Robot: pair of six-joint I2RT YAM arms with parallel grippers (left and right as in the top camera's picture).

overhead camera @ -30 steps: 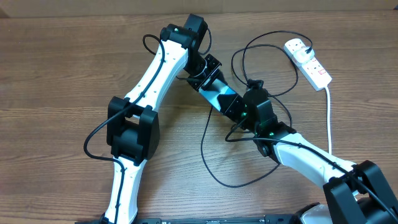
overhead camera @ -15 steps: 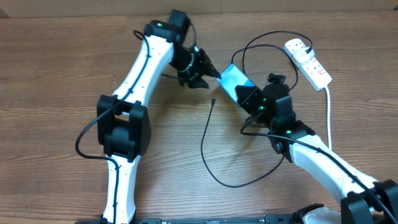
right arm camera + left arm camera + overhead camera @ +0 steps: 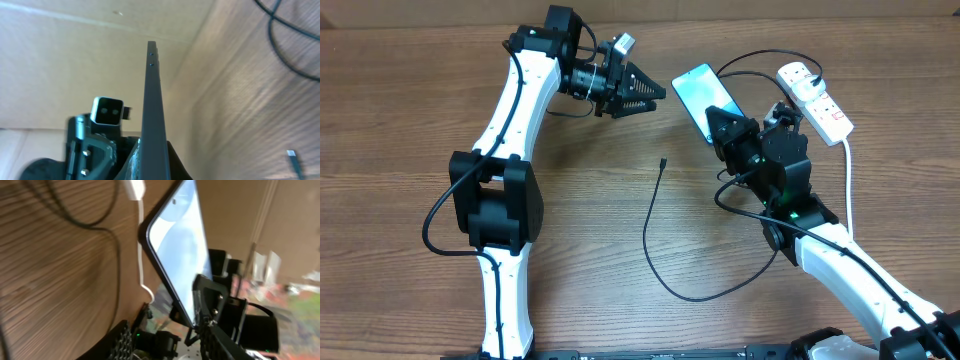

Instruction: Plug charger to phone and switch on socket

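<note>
Overhead | charger slack on table | right claw grips phone | socket near

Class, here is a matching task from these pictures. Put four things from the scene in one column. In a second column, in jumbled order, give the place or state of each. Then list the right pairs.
Column one:
1. slim blue-screened smartphone
2. small connector end of the thin black charger cable
3. white power strip with red switches
4. left claw

Column two:
A. lying on the brown wooden table, far back on the right arm's side
B. open, holding nothing
C. gripped by the right claw
D. lying loose on the table between the two arms

Pairs: 1-C, 2-D, 3-A, 4-B
</note>
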